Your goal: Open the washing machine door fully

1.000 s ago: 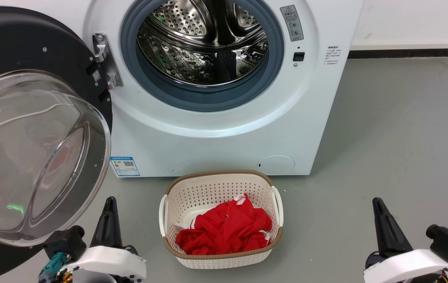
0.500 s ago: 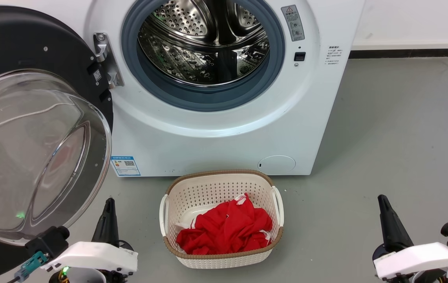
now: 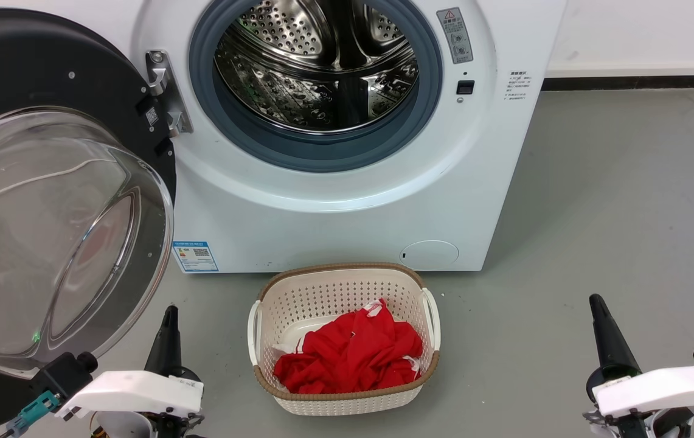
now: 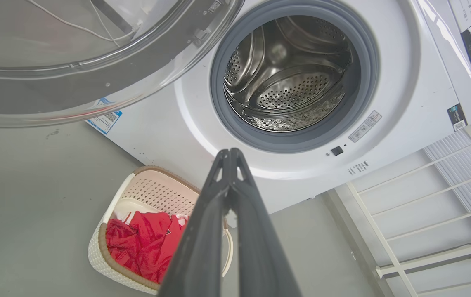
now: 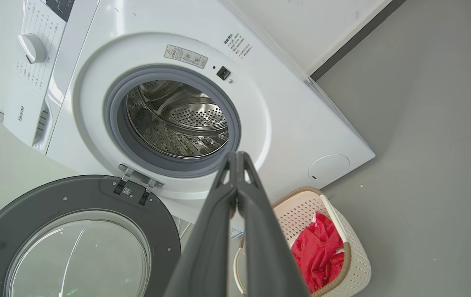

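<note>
I see smooth grey floor (image 3: 614,201) filling the right and bottom of the head view. At upper right, a white wall (image 3: 638,30) sits above a dark skirting strip (image 3: 620,82). Light is soft and even.

The room is bright and even, with soft shadows on the floor (image 3: 626,213), white shiny spots on the washing machine door (image 3: 48,231) at nine o'clock, and bent lines in both wrist views.

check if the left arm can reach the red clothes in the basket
Probably yes: the left gripper, shut, sits just left of the open-topped basket of red clothes, with bare floor between. The washing machine door hangs on its far side, off that path.
</note>
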